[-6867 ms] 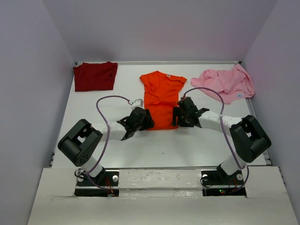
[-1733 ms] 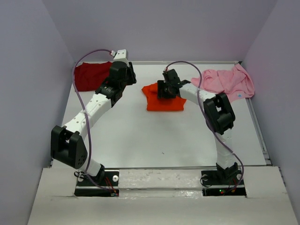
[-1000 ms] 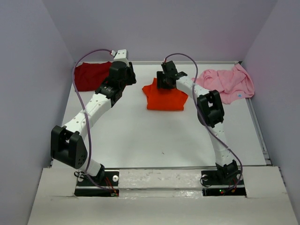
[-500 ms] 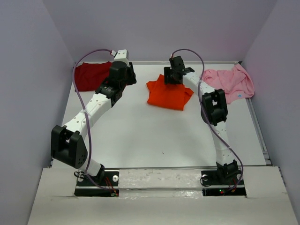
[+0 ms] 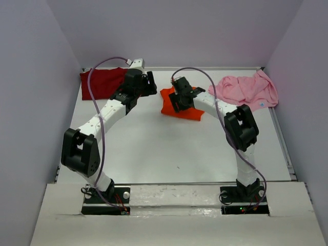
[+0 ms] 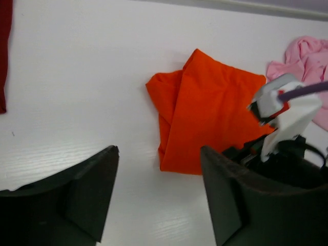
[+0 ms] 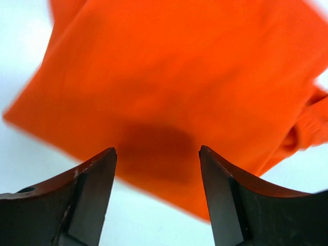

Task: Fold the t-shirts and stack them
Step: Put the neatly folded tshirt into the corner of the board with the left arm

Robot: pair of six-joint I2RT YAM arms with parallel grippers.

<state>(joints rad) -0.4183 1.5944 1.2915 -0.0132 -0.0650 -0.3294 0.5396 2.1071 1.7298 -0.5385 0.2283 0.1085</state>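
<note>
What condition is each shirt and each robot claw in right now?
Orange shirt: folded into a small, slightly uneven bundle, lying alone on the table.
Dark red shirt: lying flat in the far left corner, apparently folded, partly hidden by the left arm.
Pink shirt: crumpled and unfolded, far right.
Left claw: open, holding nothing.
Right claw: open, just above the orange shirt, holding nothing.

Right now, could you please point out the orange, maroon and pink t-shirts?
orange t-shirt (image 6: 210, 115), left wrist view, middle of the folded cloth.
maroon t-shirt (image 5: 105, 84), top external view, middle of its body.
pink t-shirt (image 5: 248, 92), top external view, middle of the crumpled heap.
</note>
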